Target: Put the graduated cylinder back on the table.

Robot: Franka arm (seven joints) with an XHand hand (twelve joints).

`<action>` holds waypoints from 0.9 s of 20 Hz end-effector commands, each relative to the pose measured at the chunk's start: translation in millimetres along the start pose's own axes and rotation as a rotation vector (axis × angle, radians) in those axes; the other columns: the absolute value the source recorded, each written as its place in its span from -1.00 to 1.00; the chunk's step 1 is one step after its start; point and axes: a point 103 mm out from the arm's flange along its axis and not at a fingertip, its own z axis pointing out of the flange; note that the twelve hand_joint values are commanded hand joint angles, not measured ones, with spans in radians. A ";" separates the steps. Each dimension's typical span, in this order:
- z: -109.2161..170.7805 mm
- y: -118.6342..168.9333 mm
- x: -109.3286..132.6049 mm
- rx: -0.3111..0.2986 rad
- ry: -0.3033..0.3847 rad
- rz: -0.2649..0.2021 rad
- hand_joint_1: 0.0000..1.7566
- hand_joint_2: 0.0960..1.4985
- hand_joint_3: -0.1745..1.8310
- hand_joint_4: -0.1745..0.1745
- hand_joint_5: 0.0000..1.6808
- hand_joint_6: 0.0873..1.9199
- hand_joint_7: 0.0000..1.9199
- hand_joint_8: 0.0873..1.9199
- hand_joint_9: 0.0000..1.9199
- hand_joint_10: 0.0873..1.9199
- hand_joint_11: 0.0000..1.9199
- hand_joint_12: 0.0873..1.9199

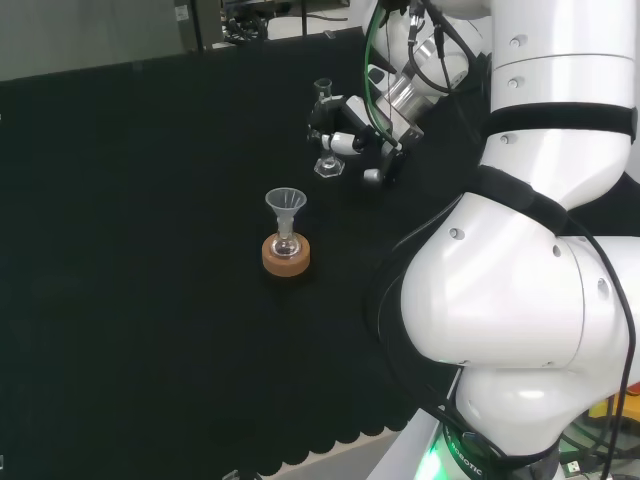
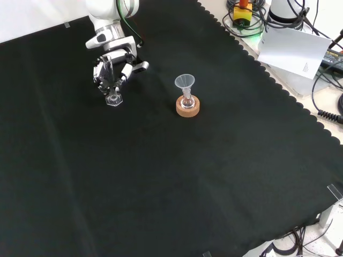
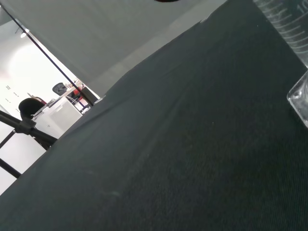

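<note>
Black cloth (image 2: 171, 176) covers the bench and lies nearest in the front view; on it stands a cork ring (image 2: 188, 107) bearing a small flask with a clear funnel (image 2: 185, 82) in its neck; left of the ring in that view the cylinder (image 2: 113, 96) is held upright, its hexagonal foot off the cloth; the hand (image 2: 110, 68) reaches down from the view's top, its fingers curled round the cylinder's tube above the foot; in the head view the cylinder (image 1: 325, 130) is held beyond the ring (image 1: 286, 254), with the hand (image 1: 350, 140) at its right; close up, the wrist view catches the graduated tube (image 3: 288, 24) and an edge of the foot.
</note>
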 end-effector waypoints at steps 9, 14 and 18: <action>-5.9 0.6 0.9 0.039 0.027 0.006 0.11 0.41 -1.00 -0.19 -0.23 -0.34 -0.32 -0.47 0.12 -1.00 -0.29 0.16; -13.2 3.0 1.0 0.063 0.024 0.025 0.07 0.37 -1.00 -0.22 -0.38 -0.42 -0.40 -0.46 0.03 -1.00 -0.41 0.24; -21.1 3.6 -0.5 0.070 0.020 0.051 0.02 0.32 -1.00 -0.25 -0.55 -0.67 -0.59 -0.43 -0.12 -1.00 -0.56 0.31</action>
